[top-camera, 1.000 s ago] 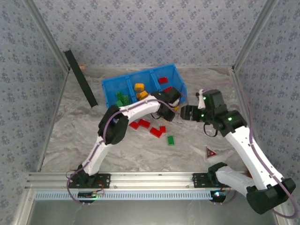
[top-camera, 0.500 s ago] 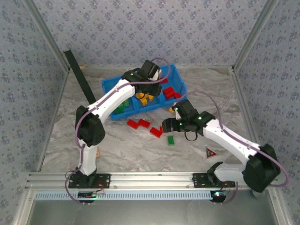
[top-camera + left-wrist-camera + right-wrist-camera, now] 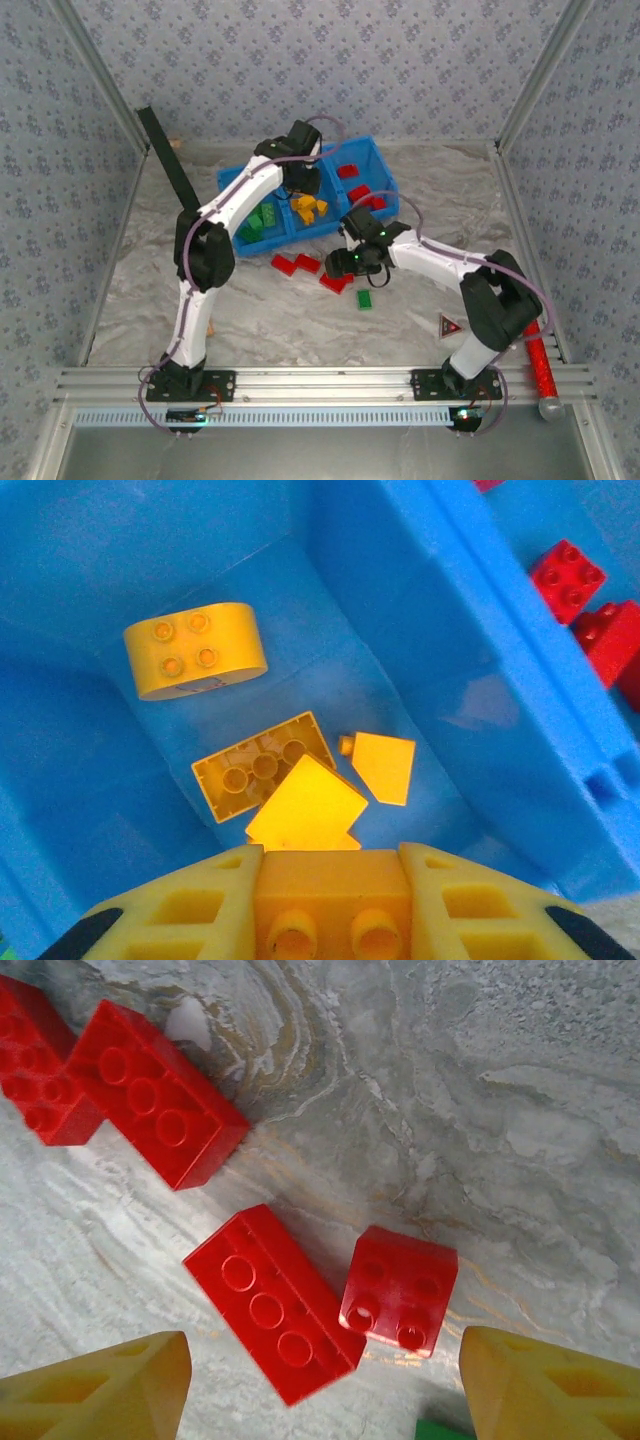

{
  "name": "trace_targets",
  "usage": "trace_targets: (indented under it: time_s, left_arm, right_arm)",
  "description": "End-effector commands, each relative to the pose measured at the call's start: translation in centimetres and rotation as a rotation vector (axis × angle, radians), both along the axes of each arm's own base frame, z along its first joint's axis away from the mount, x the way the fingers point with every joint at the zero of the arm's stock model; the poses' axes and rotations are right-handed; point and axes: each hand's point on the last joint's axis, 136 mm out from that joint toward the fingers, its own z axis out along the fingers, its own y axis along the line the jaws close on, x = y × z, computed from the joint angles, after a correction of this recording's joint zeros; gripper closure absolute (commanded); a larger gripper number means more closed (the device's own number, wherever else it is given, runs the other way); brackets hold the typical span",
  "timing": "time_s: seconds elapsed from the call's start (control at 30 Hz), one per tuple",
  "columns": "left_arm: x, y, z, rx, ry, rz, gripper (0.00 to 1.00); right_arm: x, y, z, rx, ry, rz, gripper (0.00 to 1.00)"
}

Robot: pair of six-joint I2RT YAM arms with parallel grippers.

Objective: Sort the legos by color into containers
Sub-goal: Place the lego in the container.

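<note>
**Blue bin** (image 3: 235,195), three compartments:
- left: green bricks (image 3: 258,220)
- middle: yellow bricks (image 3: 308,208)
- right: red bricks (image 3: 350,172)

Sorting looks well advanced.

**Left to sort**, on the marbled table (image 3: 440,200): about four loose red bricks (image 3: 297,264) and one green brick (image 3: 365,299).

**Left gripper** (image 3: 330,858): jaws closed on a yellow brick (image 3: 330,910), hanging over the middle compartment above its like.

**Right gripper** (image 3: 325,1345): jaws wide apart, holding nothing. A long red brick (image 3: 270,1305) and a square red brick (image 3: 400,1285) lie side by side on the table, below and between the jaws.
</note>
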Motion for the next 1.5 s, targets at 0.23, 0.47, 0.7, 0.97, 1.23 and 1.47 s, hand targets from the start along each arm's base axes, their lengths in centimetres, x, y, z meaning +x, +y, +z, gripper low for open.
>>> trace_targets:
  time_s: [0.23,0.47,0.7,0.97,1.23,1.47]
  left_arm:
    - [1.0,-0.9,-2.5,0.015,0.037,-0.014,0.72]
    - [1.0,-1.3,-4.2,0.006,0.081,-0.011,0.70]
    - [0.8,-1.5,-4.6,-0.001,0.098,-0.008,0.67]
    - [0.4,-2.0,-4.8,-0.005,0.108,-0.011,0.60]
    - [-0.1,-2.4,-4.9,-0.006,0.120,-0.012,0.51]
    - [-0.5,-2.4,-2.5,-0.024,0.090,-0.023,0.46]
  right_arm:
    - [0.8,0.3,-2.2,-0.051,0.065,-0.060,0.37]
    - [0.9,0.1,-3.4,-0.078,0.086,-0.067,0.43]
    - [1.0,-0.8,-4.4,-0.114,0.092,-0.087,0.49]
    - [1.5,-1.8,-4.7,-0.180,0.079,-0.081,0.51]
    - [1.8,-2.4,-4.4,-0.230,0.056,-0.084,0.49]
    - [1.9,-2.5,-4.9,-0.237,0.062,-0.089,0.61]
